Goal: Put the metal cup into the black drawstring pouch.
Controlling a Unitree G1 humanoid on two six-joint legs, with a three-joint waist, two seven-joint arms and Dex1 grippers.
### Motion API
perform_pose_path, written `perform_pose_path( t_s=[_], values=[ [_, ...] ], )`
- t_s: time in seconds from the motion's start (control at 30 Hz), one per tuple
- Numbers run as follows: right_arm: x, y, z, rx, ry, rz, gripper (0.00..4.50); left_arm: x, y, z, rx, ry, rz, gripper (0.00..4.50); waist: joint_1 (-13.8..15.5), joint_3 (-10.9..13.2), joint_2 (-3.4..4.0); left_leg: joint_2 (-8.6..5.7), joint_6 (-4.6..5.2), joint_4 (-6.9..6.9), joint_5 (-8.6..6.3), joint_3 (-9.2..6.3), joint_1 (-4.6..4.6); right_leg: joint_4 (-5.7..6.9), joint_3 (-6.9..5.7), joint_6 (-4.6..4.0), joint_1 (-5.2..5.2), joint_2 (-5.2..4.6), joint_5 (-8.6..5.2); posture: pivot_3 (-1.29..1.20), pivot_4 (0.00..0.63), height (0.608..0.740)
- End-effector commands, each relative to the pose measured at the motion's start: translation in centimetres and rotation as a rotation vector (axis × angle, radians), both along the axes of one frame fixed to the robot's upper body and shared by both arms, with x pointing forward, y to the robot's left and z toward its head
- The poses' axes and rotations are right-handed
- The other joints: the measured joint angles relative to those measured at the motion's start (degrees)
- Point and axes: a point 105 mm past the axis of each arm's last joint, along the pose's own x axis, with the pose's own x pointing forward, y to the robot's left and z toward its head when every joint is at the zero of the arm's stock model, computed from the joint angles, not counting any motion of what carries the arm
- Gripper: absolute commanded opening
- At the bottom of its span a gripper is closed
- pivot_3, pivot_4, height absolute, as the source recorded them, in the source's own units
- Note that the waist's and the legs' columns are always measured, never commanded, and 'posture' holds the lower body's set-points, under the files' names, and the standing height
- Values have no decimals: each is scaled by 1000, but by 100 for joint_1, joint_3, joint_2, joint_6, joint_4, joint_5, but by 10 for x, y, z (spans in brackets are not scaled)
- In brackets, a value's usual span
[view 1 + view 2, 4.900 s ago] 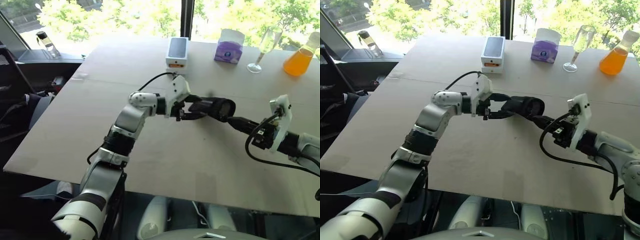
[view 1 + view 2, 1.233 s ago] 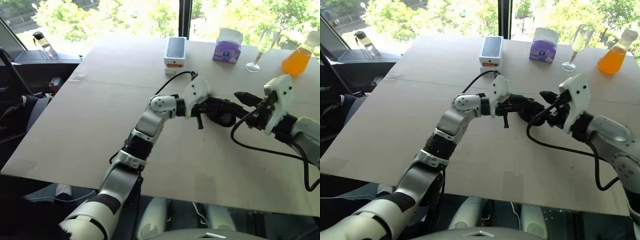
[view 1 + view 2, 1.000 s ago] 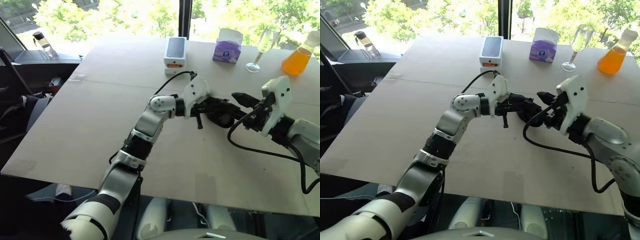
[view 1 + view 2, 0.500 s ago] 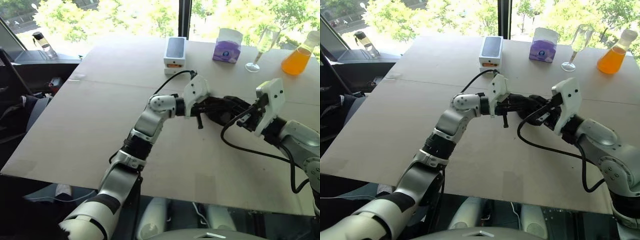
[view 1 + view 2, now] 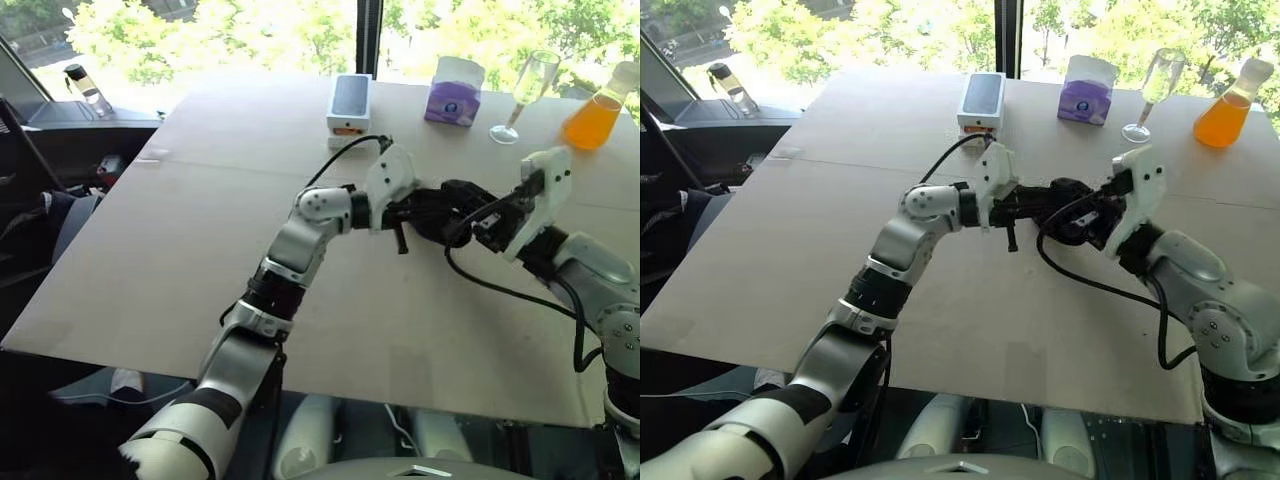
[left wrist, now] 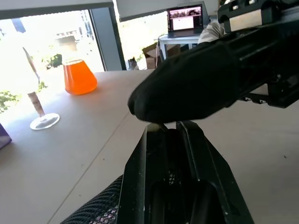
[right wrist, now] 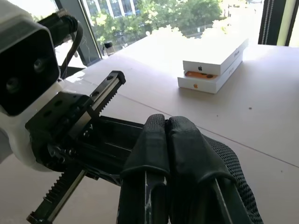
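- Black drawstring pouch (image 5: pixel 440 212) held above the middle of the desk (image 5: pixel 180 260), clear of the surface, hanging from the left gripper.
- Left gripper (image 5: pixel 408 212) reaching level toward the right, jaws pressed together on the pouch's near end; seen in the left wrist view with fingers (image 6: pixel 154 154) nearly touching and the right gripper's black-covered finger just past their tips.
- Right gripper (image 5: pixel 1087 218) coming in from the right side, jaws pinched shut right by the left gripper's tips; in the right wrist view fingers (image 7: pixel 156 140) lying flush against each other, with mesh-textured black fabric beside them.
- Metal cup: cannot tell where it is; no silvery surface visible, and the inside of the pouch hidden by fabric.
- White phone box (image 5: pixel 350 103) lying near the far edge of the desk, around the middle.
- Purple tissue box (image 5: pixel 453 92) just right of it along the far edge.
- Champagne glass (image 5: pixel 530 90) upright further right, near the far edge.
- Flask of orange liquid (image 5: pixel 598 112) at the far right corner.
- Small bottle (image 5: pixel 88 88) standing beyond the desk's far left corner, on the window ledge.
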Motion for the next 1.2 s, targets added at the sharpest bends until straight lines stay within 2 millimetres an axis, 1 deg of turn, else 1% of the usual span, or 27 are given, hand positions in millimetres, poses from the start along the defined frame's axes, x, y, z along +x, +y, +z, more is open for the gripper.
perform_pose_path(
  t_s=[0.03,0.13,0.33,0.6,0.7,0.83,0.9,1.03,1.13,1.17,1.2],
  values=[
    [-6,-14,45,106,-135,-20,83,-2,-4,1,6,-17,-13,0,11,0,0,0,0,0,0,0,0,0,-3,0,1,0,0,0,150,740],
    [-8,-18,59,150,-160,-11,83,2,-3,0,2,-8,6,0,7,0,0,0,0,0,0,0,-1,-1,-1,0,0,-1,0,0,150,740],
    [-11,-22,79,222,-200,3,83,7,-3,-4,12,11,32,0,1,0,0,0,1,0,-1,3,0,2,1,0,0,0,0,0,150,740],
    [-17,-29,107,329,-255,12,83,16,0,-15,37,41,78,0,0,0,0,0,2,0,-1,4,-1,1,1,0,-1,0,0,0,150,740],
    [-20,-34,120,385,-284,11,83,20,2,-23,73,36,99,0,4,0,0,0,2,-1,-1,4,-1,1,2,0,-1,0,0,0,150,740],
    [-24,-44,142,471,-331,8,83,26,5,-34,118,51,140,0,0,0,0,0,2,-1,-1,7,-1,1,3,1,-1,0,1,0,150,740],
    [-25,-47,149,493,-343,6,83,28,6,-37,126,55,154,0,-1,0,0,0,2,-1,-1,7,-1,2,4,1,-1,-1,1,0,150,740],
    [-27,-65,170,586,-387,-24,83,32,8,-43,147,61,177,0,-1,0,0,0,2,-3,-1,8,-1,2,5,1,-2,-1,0,0,150,740],
    [-28,-78,181,659,-406,-52,83,35,9,-47,159,66,193,0,2,0,0,0,2,-3,-1,9,-2,1,4,1,-3,-1,1,0,150,740],
    [-28,-82,183,676,-411,-62,83,36,10,-48,159,75,200,0,4,-3,8,1,2,-3,-1,9,-3,0,4,1,-3,-1,1,0,150,740],
    [-28,-85,185,691,-413,-70,83,38,11,-50,164,84,212,0,11,-16,39,-1,3,-3,-1,10,-2,0,5,1,-3,-1,1,0,150,740]
  ],
)
